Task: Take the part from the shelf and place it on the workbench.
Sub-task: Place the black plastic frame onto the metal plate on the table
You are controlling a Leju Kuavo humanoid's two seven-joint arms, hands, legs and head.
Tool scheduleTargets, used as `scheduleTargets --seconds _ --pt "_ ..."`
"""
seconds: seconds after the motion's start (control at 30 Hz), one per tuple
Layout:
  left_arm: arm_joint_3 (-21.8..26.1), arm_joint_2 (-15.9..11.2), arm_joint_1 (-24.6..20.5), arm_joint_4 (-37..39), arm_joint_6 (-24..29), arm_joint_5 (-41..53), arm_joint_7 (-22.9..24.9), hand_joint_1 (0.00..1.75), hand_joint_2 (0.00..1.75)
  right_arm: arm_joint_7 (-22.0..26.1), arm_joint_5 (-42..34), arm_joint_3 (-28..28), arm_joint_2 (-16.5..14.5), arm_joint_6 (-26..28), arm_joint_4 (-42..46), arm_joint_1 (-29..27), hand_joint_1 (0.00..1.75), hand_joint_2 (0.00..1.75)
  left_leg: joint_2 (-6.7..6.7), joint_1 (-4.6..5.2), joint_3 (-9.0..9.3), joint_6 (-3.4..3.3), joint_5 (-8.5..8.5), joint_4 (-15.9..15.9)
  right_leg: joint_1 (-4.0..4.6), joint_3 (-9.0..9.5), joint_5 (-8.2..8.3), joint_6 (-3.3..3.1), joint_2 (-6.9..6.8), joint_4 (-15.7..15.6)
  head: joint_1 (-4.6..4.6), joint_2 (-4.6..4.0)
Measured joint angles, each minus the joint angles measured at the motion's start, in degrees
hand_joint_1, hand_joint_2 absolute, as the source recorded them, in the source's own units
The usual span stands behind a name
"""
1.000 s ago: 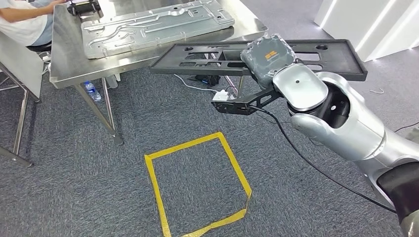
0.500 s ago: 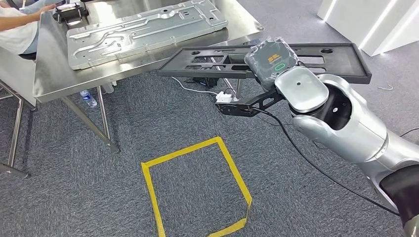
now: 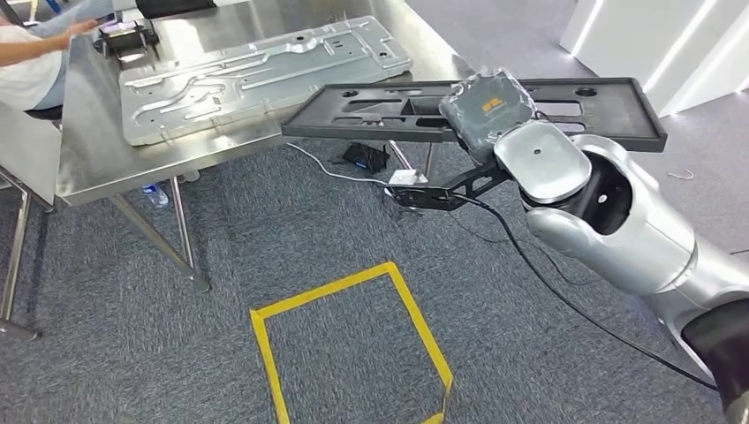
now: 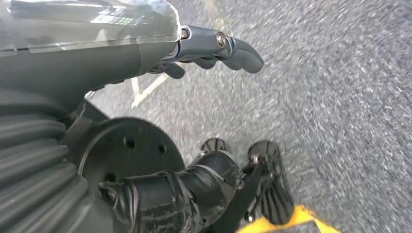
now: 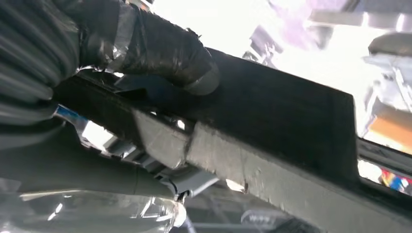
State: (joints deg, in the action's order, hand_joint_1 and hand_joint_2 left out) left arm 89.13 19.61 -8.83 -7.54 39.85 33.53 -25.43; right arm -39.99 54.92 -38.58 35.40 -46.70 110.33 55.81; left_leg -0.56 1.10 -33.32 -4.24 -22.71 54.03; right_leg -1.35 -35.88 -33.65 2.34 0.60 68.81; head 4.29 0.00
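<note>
While your right hand is clamped on the one black part, holding it flat in the air just short of the worktop, you are in the carry step. Next, bring it over the steel and lower it beside the one silver plate, without striking it. Your left hand hangs over the carpet, fingers apart and empty.
</note>
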Motion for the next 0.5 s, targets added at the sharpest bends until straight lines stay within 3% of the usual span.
scheduleTargets --seconds 0.03,0.07,0.1,0.17,0.2,0.23,0.3,0.4,0.5 --pt "0.0 0.04 0.01 0.0 -0.01 0.0 0.0 0.0 1.75 0.0 -0.04 -0.01 0.01 0.0 -0.04 -0.19 1.75 1.75 -0.02 -0.1 0.29 0.18 -0.49 0.19 -0.19 -2.08 -0.13 0.38 -0.04 2.61 0.08 0.0" --pt "0.0 0.04 0.07 0.0 -0.01 0.0 -0.01 0.0 1.75 0.01 -0.09 -0.02 0.02 -0.02 -0.09 -0.39 1.75 1.75 -0.06 -0.23 0.58 0.42 -1.07 0.53 -0.45 -3.32 0.79 0.79 -0.1 3.37 0.08 0.0" --pt "0.0 0.04 0.15 0.0 -0.01 0.0 -0.01 0.0 1.75 0.01 -0.1 -0.02 0.04 -0.03 -0.13 -0.49 1.75 1.75 -0.12 -0.44 0.81 0.75 -1.75 1.1 -0.74 -3.51 2.73 1.21 -0.19 1.99 0.08 0.0" --pt "0.0 0.02 0.25 0.0 0.02 0.0 -0.01 0.0 1.75 0.01 -0.1 -0.02 0.06 -0.03 -0.22 -0.48 1.75 1.75 -0.29 -0.84 0.86 1.63 -3.42 2.82 -1.24 -1.75 7.07 2.13 -0.37 -4.25 0.14 0.0" --pt "0.0 0.02 0.2 0.0 0.07 -0.03 -0.01 0.0 1.75 0.01 -0.14 -0.03 0.08 -0.03 -0.25 -0.43 1.75 1.75 -0.39 -0.91 0.62 2.11 -4.27 3.96 -1.33 -0.86 8.22 2.12 -0.28 -6.69 0.2 0.0" --pt "-0.01 0.02 0.13 0.0 0.11 -0.15 -0.01 0.0 1.75 0.02 -0.19 -0.05 0.08 -0.02 -0.31 -0.45 1.75 1.75 -0.5 -0.89 0.3 2.51 -4.91 4.87 -1.32 -0.42 8.54 1.89 -0.17 -7.99 0.22 0.0" --pt "-0.01 0.04 0.11 -0.01 0.2 -0.4 0.14 0.0 1.75 0.03 -0.3 -0.08 0.08 -0.01 -0.45 -0.56 1.75 1.75 -0.62 -0.78 -0.14 2.99 -5.44 5.71 -1.1 -0.53 8.05 0.85 0.08 -7.97 0.08 0.0" --pt "0.0 0.04 0.25 -0.08 0.25 -0.4 0.56 0.0 1.75 0.02 -0.37 -0.08 0.08 0.02 -0.58 -0.61 1.75 1.75 -0.35 -0.95 -1.11 3.73 -6.79 7.55 -1.23 -0.43 7.82 -0.08 0.01 -8.07 -0.27 0.0" --pt "0.0 0.04 0.23 -0.1 0.26 -0.34 0.71 0.0 1.75 0.01 -0.39 -0.08 0.07 0.05 -0.61 -0.6 1.75 1.75 0.08 -1.19 -6.09 4.47 -10.85 17.13 -1.25 0.12 7.5 -0.63 -0.29 -8.36 -0.52 0.0"
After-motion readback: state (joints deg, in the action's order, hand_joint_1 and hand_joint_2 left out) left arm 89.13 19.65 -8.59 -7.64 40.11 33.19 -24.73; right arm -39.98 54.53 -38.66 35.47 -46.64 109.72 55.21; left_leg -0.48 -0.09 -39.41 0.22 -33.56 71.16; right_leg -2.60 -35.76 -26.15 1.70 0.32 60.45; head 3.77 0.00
